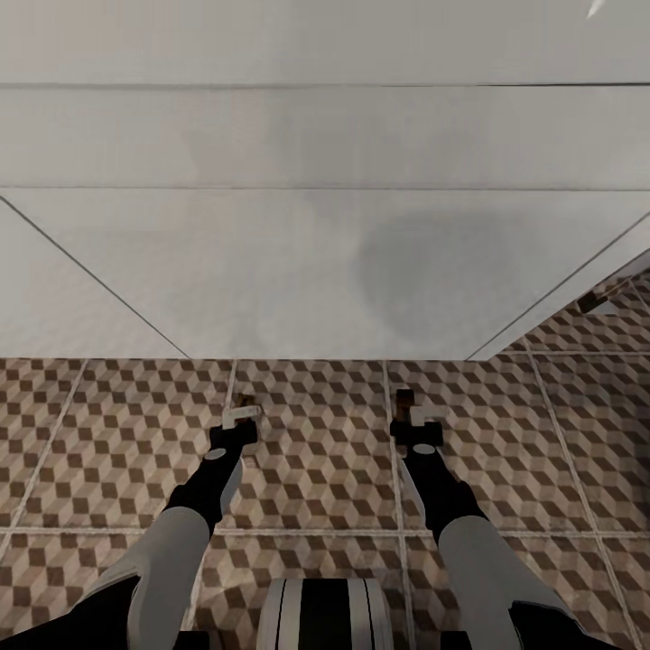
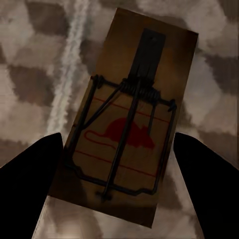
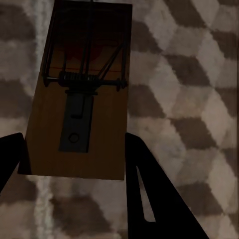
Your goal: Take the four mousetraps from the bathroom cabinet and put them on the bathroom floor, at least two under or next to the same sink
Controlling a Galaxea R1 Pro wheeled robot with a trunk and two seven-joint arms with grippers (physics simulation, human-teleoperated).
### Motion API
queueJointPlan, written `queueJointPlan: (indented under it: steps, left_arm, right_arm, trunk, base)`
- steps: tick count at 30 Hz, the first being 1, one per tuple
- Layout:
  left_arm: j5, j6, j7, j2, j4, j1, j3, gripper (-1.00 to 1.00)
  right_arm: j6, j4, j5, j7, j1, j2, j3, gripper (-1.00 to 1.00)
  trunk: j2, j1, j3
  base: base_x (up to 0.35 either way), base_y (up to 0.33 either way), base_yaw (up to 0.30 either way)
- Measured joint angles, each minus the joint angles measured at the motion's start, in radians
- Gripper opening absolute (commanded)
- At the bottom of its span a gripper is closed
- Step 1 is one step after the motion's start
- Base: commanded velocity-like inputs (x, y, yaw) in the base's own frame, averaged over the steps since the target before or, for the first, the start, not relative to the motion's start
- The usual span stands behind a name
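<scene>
Tiled bathroom floor [image 1: 316,451], mousetraps [image 2: 130,124] gripped

Bright even head view, soft round shadow on white front [image 1: 424,271], dim blurry wrist views

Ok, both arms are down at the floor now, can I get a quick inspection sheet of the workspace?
Surface: cube-pattern tiled floor, pale grout lines.
Job's things: left trap and right trap, one at each arm's tip, close in front of the white vanity.
Clutter: small brown thing on the tiles right of the vanity, too small to identify.
Grippers: left end effector and right end effector each straddle a trap; contact unclear.
Cables: nothing seen.
Surroundings: vanity front ahead.
</scene>
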Motion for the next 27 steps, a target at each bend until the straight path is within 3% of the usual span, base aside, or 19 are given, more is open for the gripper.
queueJointPlan:
  steps: [1, 5, 21, 27]
  left_arm:
    - [0.000, 0.000, -0.001, -0.001, -0.051, 0.000, -0.001, -1.00]
    - [-0.001, 0.003, -0.004, -0.002, -0.093, 0.001, -0.002, -1.00]
    - [-0.012, -0.005, 0.008, -0.005, -0.109, 0.000, -0.003, -1.00]
    - [-0.013, -0.004, 0.007, -0.003, -0.108, 0.000, -0.003, -1.00]
  right_arm:
    - [-0.025, -0.001, 0.001, 0.001, 0.000, 0.000, 0.000, -1.00]
    - [-0.033, -0.003, 0.001, 0.004, 0.000, -0.002, 0.002, -1.00]
    - [-0.032, -0.005, 0.004, 0.004, 0.000, -0.001, 0.006, -1.00]
    - [-0.032, -0.005, 0.005, 0.005, 0.000, -0.001, 0.005, -1.00]
  trunk:
    - [0.000, 0.000, 0.000]
    - [0.000, 0.000, 0.000]
    - [0.000, 0.000, 0.000]
    - [0.000, 0.000, 0.000]
  base:
    - [0.000, 0.000, 0.000]
    - [0.000, 0.000, 0.000]
    - [0.002, 0.000, 0.000]
    - [0.186, 0.000, 0.000]
